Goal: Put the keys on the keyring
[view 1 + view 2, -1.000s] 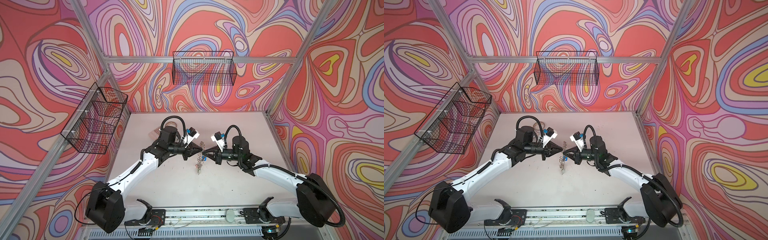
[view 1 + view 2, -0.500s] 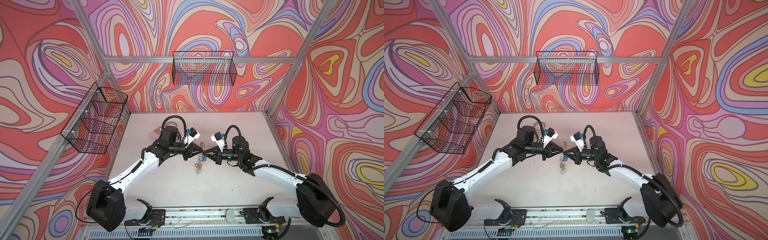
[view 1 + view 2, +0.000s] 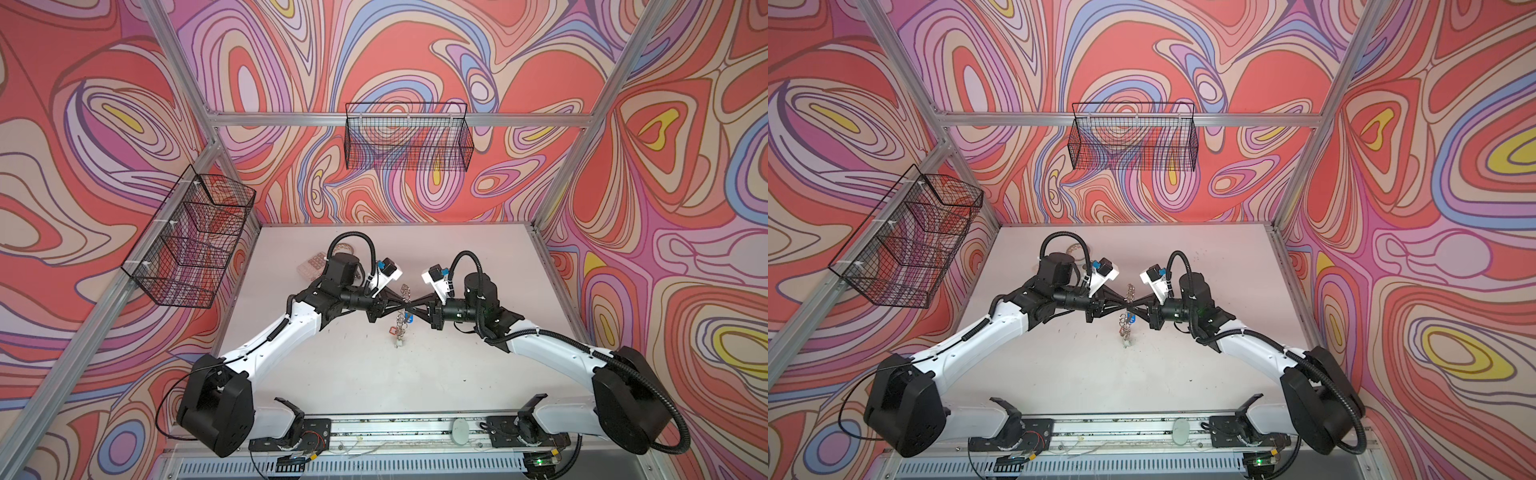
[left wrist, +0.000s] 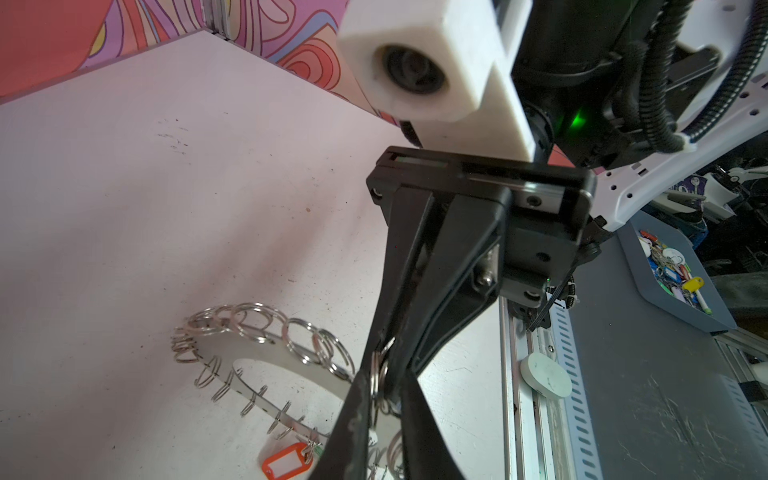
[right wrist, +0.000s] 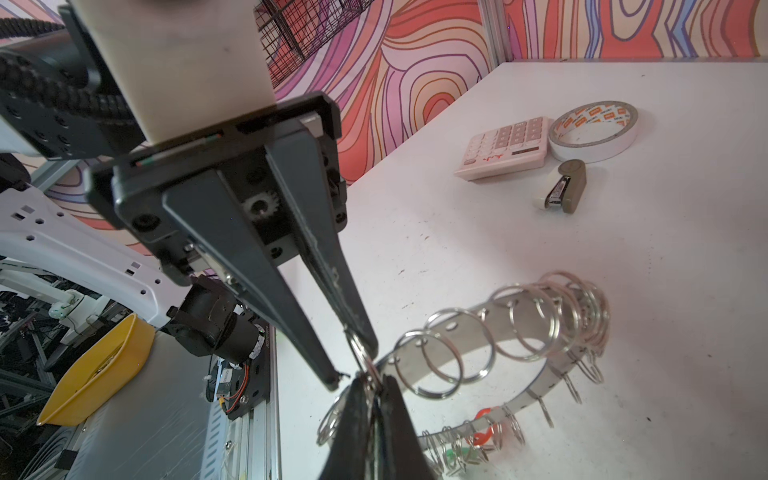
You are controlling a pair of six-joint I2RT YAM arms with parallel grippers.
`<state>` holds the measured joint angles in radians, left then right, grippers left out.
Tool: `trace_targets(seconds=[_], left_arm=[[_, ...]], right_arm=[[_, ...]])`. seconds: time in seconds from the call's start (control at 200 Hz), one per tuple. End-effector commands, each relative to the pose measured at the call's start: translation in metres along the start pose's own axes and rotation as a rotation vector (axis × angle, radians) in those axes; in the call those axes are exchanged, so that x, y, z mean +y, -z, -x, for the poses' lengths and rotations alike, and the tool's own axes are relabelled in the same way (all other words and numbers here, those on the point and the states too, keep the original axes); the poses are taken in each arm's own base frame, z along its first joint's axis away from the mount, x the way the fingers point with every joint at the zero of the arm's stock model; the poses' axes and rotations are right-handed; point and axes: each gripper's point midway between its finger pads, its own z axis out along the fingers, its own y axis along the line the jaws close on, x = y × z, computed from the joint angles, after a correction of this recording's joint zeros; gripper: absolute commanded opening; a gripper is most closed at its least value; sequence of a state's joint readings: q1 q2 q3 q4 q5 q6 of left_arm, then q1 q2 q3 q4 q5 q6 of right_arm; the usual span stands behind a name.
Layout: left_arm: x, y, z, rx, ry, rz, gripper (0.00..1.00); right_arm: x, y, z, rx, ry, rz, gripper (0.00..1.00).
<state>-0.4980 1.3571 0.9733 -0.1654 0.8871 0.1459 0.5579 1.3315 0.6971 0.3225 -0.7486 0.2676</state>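
Parting a little from the near-closed set of a second earlier, the left fingers [image 5: 286, 316] stood slightly open. Their tips sat either side of one wire loop [image 5: 356, 347] without clearly pinching it. The right fingers [image 4: 432, 316] had not changed: they were pressed shut on a loop at that same stretch of rim, almost nose to nose with the left tips. Over that second the two arms had barely moved, their tips still meeting in both top views.

Between them the keyring [image 4: 257, 351] hung on edge over the bench [image 3: 457, 374], carried, as I judged it, by the right grip alone. The keys [image 3: 399, 332] I could see already dangled from loops on its lower rim, with a red-orange tag [image 4: 286, 461], a green tag [image 5: 451, 457] and a blue tag [image 3: 409, 319].

No loose key sat in either set of fingers. The loosened left hold therefore read as a re-grip or an attempt to spread a loop, not as threading. Farther back lay a calculator [image 5: 503, 147] and a tape roll [image 5: 594, 133].
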Motion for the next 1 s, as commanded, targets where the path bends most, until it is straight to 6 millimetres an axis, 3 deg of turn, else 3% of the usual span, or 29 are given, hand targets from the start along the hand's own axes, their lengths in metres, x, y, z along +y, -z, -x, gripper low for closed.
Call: trace_targets(seconds=[0.0, 0.26, 0.326, 0.576, 0.771, 0.997], left_arm=[[-0.01, -0.003, -0.004, 0.025, -0.001, -0.052, 0.18], [-0.009, -0.003, -0.002, 0.019, -0.003, -0.047, 0.1], [-0.01, -0.002, 0.001, 0.012, -0.003, -0.045, 0.0], [-0.007, 0.008, 0.017, -0.101, 0.0, 0.017, 0.0], [-0.014, 0.028, 0.051, -0.299, -0.031, 0.051, 0.0], [-0.024, 0.041, 0.063, -0.453, -0.028, 0.045, 0.0]], right_arm=[[0.008, 0.003, 0.018, -0.062, 0.068, 0.011, 0.0], [0.006, 0.003, 0.016, -0.059, 0.062, 0.008, 0.0], [0.005, 0.002, 0.015, -0.057, 0.06, 0.005, 0.0], [-0.002, 0.006, 0.007, -0.036, 0.047, -0.045, 0.0], [-0.005, 0.013, -0.001, -0.012, 0.035, -0.087, 0.12], [-0.002, 0.013, -0.003, 0.012, 0.009, -0.071, 0.07]])
